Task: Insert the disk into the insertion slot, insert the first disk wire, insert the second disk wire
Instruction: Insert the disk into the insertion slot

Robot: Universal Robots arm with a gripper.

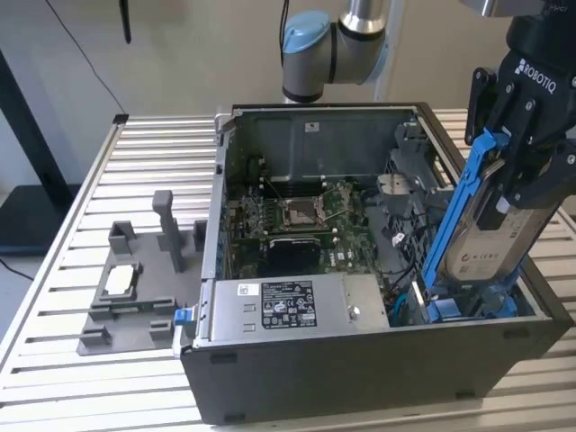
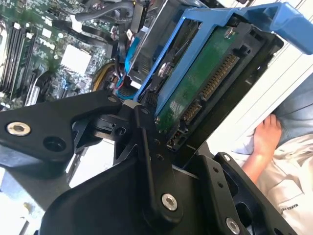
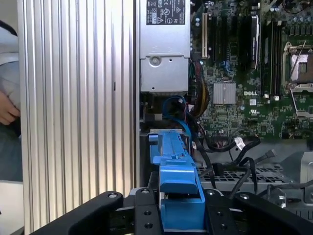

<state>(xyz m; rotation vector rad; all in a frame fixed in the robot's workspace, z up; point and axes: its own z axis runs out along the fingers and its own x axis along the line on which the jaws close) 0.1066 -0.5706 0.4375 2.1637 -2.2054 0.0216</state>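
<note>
My gripper [image 1: 524, 180] is shut on the disk [image 1: 490, 247], a silver-grey drive in a bright blue carrier [image 1: 457, 211]. The disk hangs steeply tilted over the case's near corner at the exterior view's right, its lower end down inside by the insertion slot [image 1: 472, 310]. In the second wrist view the disk's green circuit board [image 2: 205, 83] and connector pins face the camera, beside a black finger [image 2: 146, 147]. In the first wrist view the blue carrier [image 3: 173, 166] stands edge-on in my gripper [image 3: 178, 215], above the case's edge. Blue and black cables [image 3: 181, 112] lie loose inside nearby.
The open black PC case [image 1: 360, 378] sits on a slatted metal table [image 1: 162, 153]. A grey labelled power-supply box [image 1: 288, 306] lies along its near wall, the motherboard [image 1: 306, 216] behind it. A grey fixture tray [image 1: 135, 288] stands at the exterior view's left. A person's hand [image 2: 266, 137] is close by.
</note>
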